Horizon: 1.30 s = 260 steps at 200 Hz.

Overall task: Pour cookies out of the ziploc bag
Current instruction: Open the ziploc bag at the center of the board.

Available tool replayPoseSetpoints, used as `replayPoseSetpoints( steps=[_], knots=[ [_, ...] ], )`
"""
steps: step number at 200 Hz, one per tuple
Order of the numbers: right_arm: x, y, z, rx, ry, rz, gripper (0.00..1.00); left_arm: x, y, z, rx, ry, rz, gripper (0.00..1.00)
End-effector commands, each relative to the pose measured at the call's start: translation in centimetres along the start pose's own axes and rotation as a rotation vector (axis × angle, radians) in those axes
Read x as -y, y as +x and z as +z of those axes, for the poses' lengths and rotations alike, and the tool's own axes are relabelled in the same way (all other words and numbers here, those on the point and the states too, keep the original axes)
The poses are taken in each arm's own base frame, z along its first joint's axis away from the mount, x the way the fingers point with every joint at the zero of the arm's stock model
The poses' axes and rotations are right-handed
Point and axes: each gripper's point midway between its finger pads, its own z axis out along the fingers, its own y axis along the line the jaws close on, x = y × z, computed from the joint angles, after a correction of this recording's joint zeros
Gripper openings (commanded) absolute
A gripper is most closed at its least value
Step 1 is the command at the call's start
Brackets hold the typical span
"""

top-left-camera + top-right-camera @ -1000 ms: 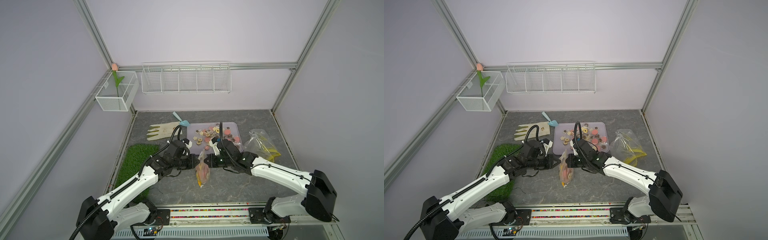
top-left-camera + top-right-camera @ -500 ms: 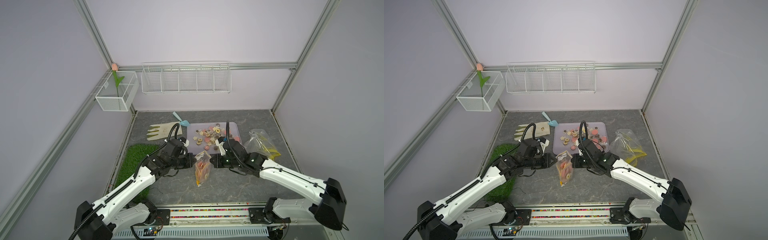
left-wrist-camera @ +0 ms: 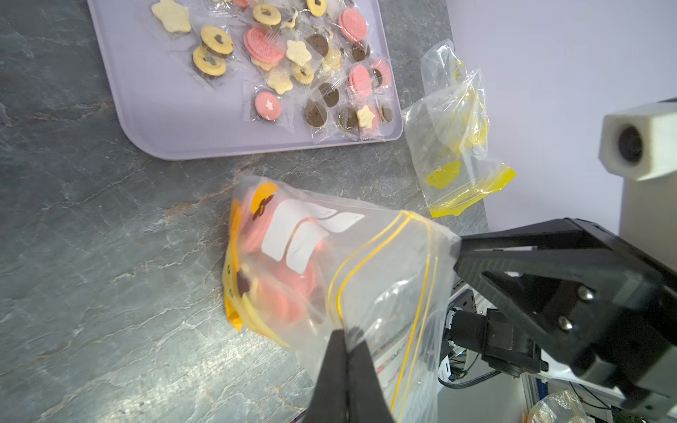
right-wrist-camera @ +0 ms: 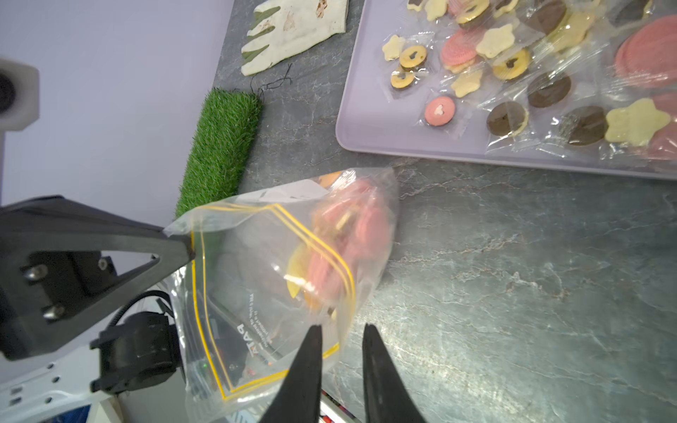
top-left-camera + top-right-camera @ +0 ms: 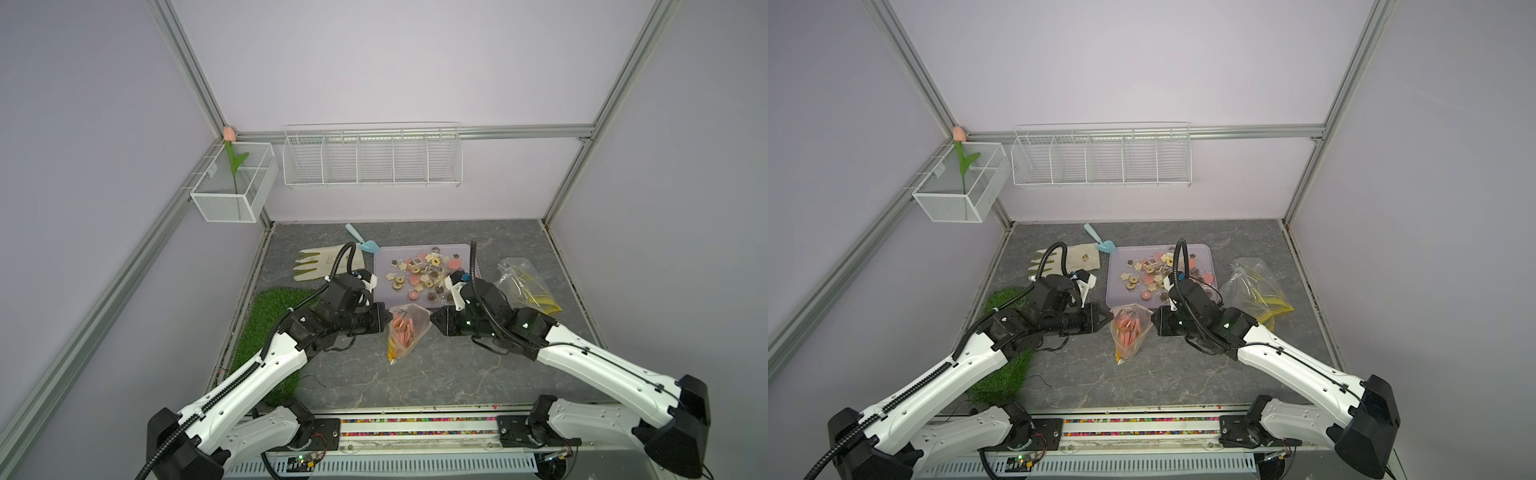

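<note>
The left end effector (image 3: 346, 331) is pressed together on the zip rim of the ziploc bag (image 3: 329, 256), which sags from it toward the worktop (image 5: 415, 386). Facing it, the right end effector (image 4: 340, 327) stands slightly spread at the opposite rim corner, clamping nothing that I can see. The cookies (image 3: 289, 289) bunch low inside. The film looks thin and slippery and the load light, so I'd pinch a bottom corner and tip the bag toward the tray (image 3: 165, 121) just beyond.

Through the ziploc bag (image 4: 256, 256), its cookies (image 4: 351, 227) show as pink rounds with some yellow.
</note>
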Motion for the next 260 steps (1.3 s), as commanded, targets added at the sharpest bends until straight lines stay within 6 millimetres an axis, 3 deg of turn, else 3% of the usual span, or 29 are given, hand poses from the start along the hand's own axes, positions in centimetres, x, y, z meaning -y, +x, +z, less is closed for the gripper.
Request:
replayPoseSetpoints(
  steps=[1,21,103,132,166,207,260],
  knots=[
    [0.9,0.8,0.2,-0.022,0.03,-0.092,0.39,1.4,-1.1,-0.1,0.012,0.042,0.035,0.0],
    [-0.1,0.2,-0.7,0.01,-0.007,-0.193,0.59,1.7,-1.3,0.2,0.004,0.053,0.047,0.0],
    [-5.8,0.7,-3.0,0.041,-0.213,-0.559,0.85,2.4,-2.5,0.3,-0.033,0.117,0.04,0.0],
    [-7.6,1.9,-2.5,0.006,-0.258,-0.704,0.86,2.8,-2.9,0.3,-0.071,0.145,0.048,0.0],
    [-8.5,2.0,-1.2,0.03,-0.226,-0.804,0.85,3.1,-2.8,1.0,-0.119,0.177,0.027,0.0],
    [-8.5,2.6,1.4,-0.002,-0.209,-0.826,0.78,2.9,-2.7,1.5,-0.144,0.174,0.016,0.0],
    [-7.6,4.0,3.1,-0.015,-0.207,-0.853,0.68,2.6,-2.6,1.9,-0.159,0.177,0.006,0.0]
  ],
)
